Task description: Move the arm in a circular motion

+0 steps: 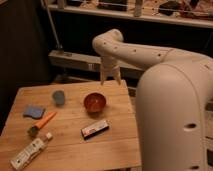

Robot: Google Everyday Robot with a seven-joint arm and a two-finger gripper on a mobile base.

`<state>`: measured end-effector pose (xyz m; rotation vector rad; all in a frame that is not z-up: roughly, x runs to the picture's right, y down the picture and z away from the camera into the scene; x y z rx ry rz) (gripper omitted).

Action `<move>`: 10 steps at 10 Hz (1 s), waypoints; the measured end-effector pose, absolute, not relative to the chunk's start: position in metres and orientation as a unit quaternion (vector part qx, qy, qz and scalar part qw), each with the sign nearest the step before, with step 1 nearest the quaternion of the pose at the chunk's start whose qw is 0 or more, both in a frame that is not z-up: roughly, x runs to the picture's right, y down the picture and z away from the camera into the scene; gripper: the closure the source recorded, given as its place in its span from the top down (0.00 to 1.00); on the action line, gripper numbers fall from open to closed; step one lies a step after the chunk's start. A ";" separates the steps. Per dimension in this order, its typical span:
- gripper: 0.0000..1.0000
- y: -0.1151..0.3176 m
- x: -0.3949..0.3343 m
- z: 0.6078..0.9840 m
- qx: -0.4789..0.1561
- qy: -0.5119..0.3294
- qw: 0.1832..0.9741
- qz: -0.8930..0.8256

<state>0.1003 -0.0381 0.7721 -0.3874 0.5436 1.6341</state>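
Arm (150, 55) bent, gripper (109, 80) (fingers (103, 78) apart) hanging over far edge of table (70, 125)

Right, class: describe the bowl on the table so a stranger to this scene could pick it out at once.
Find the wooden table; the end effector of the arm hangs by its far edge. Just nearer the camera than that sits the bowl. It alone is round, open and reddish-brown, unlike the small grey-blue cup beside it and the flat dark packet in front.
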 end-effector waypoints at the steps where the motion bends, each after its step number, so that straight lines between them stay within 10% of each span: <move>1: 0.65 -0.031 0.136 0.763 -0.155 0.243 0.620 0.730; 6: 0.65 0.055 0.224 0.686 -0.115 0.297 0.583 0.747; 10: 0.65 0.152 0.100 0.616 -0.190 0.286 0.681 0.647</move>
